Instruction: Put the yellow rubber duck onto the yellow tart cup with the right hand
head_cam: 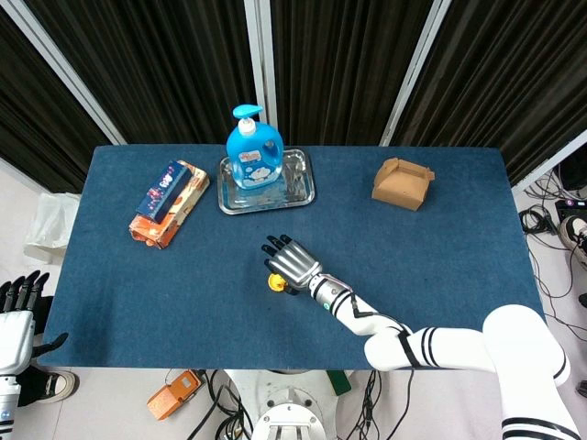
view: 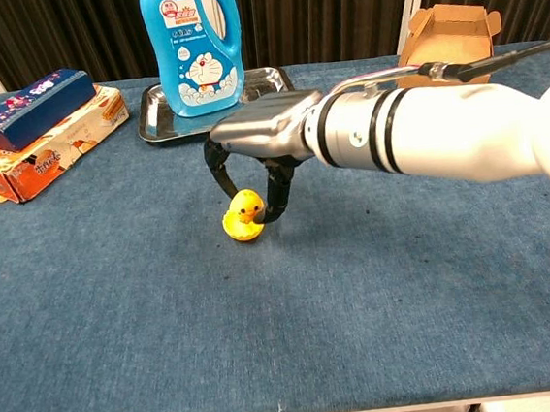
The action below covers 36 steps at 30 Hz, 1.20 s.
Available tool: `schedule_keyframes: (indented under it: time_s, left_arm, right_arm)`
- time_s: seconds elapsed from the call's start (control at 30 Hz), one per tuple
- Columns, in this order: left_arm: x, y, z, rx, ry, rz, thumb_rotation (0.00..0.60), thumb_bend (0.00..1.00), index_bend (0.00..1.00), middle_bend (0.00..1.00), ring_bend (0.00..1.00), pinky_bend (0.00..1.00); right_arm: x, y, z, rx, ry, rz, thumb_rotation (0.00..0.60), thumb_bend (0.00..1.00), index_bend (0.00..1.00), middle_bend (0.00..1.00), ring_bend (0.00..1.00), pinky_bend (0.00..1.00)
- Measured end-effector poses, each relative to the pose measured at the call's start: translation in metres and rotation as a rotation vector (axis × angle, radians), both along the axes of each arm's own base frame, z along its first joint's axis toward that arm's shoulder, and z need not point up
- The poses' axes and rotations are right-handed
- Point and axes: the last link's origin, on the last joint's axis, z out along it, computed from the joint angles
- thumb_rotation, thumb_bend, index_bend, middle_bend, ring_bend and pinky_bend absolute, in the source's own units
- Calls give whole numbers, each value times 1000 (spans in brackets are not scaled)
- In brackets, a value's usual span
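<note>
The yellow rubber duck (view: 247, 207) sits upright on the yellow tart cup (view: 241, 232) near the middle of the blue table. My right hand (view: 259, 139) hangs over it, holding the duck between black fingertips (view: 276, 198) that curl down on either side. In the head view most of the yellow duck and cup shows beside the right hand's thumb and fingers. My left hand (head_cam: 16, 316) stays off the table at the lower left, fingers spread and holding nothing.
A blue detergent bottle (view: 192, 43) stands on a metal tray (view: 276, 97) behind the cup. Stacked snack boxes (view: 38, 126) lie at the far left. An open cardboard box (view: 448, 33) sits at the back right.
</note>
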Motion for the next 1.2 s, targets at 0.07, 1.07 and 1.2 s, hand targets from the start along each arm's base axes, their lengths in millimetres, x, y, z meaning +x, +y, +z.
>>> schedule_keyframes:
  time_s: [0.07,1.07,1.2]
  left_arm:
    - [-1,-1,0,1,-1,2,600,0,36,26,0,0]
    - [8,12,4,6,-1,-56,600,0,36,26,0,0]
    - [12,17,4,-1,3,-68,600,0,36,25,0,0]
  right_arm:
    - [1,1,-1,0,4,-3,600,495,507,215,113,204]
    - [-133,29,187,-484,-138,-196,600,494,12,106,19,115]
    - [-181,62,218,-566,-168,-296,600,492,0,74,0,93]
